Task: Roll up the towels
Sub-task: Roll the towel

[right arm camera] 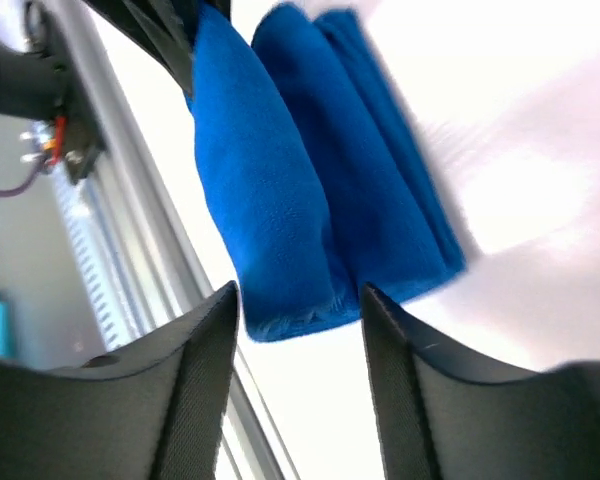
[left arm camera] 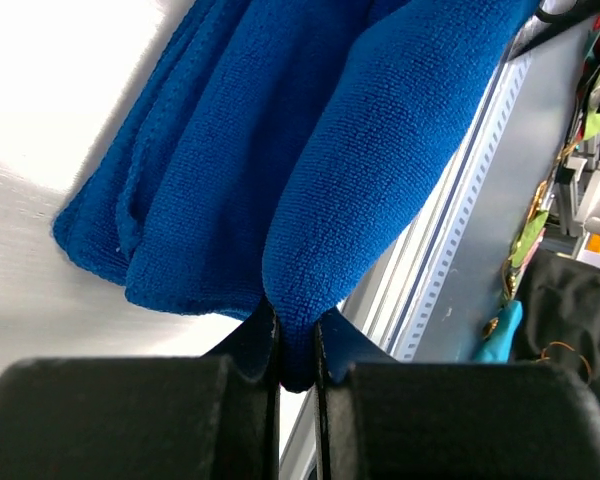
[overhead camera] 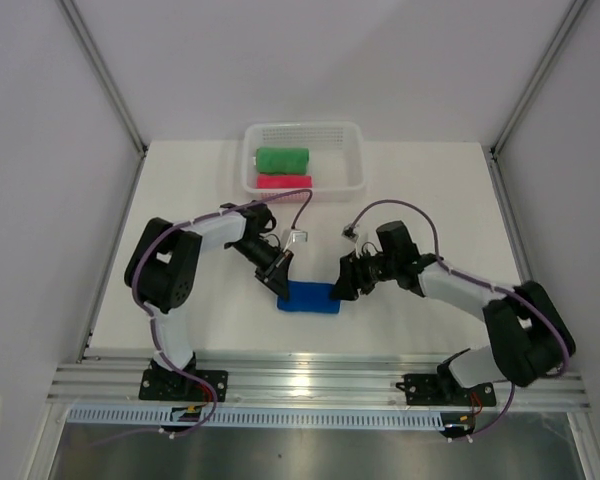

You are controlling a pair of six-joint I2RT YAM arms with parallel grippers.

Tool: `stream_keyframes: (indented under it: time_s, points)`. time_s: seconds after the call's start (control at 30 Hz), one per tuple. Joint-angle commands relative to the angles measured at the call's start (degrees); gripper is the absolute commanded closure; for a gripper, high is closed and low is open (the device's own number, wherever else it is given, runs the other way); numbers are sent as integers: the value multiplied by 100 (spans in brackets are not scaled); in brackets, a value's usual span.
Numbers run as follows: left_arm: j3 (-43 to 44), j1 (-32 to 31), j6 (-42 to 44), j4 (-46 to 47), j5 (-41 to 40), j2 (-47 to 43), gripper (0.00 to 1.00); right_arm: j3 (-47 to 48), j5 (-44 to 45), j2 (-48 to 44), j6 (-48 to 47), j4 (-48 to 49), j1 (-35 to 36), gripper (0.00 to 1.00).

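Both arms reach inward, left hand (overhead camera: pixel 283 288) clamped on the blue towel (overhead camera: pixel 310 298), right hand (overhead camera: pixel 342 283) parted.

Layout, seen from above. A white plastic mesh basket (overhead camera: pixel 302 132) stands at the far middle of the white tabletop (overhead camera: pixel 440 200). In it, the green rolled cloth towel (overhead camera: pixel 282 159) lies behind the pink rolled cloth towel (overhead camera: pixel 283 182). Nearer the arms, the royal blue cloth towel (overhead camera: pixel 310 298) lies on the tabletop between the left arm's fingers (overhead camera: pixel 280 282) at its left end and the right arm's fingers (overhead camera: pixel 344 284) at its right end.
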Motion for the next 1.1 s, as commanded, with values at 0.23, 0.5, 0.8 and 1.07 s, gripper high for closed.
stream_keyframes:
  time_s: [0.23,0.5,0.8,1.07]
  points:
    - [494,109,-70,-417,472,329,99,-799,4897,-2867,-3116,445,2808,29]
    - [573,118,-35,-540,551,513,99,-642,6235,-1480,-4194,790,4490,28]
    - [661,153,18,-645,604,592,99,-466,6684,-170,-5055,1722,4535,27]
    - [670,179,106,-733,639,628,99,-255,7325,630,-5398,2083,4526,26]
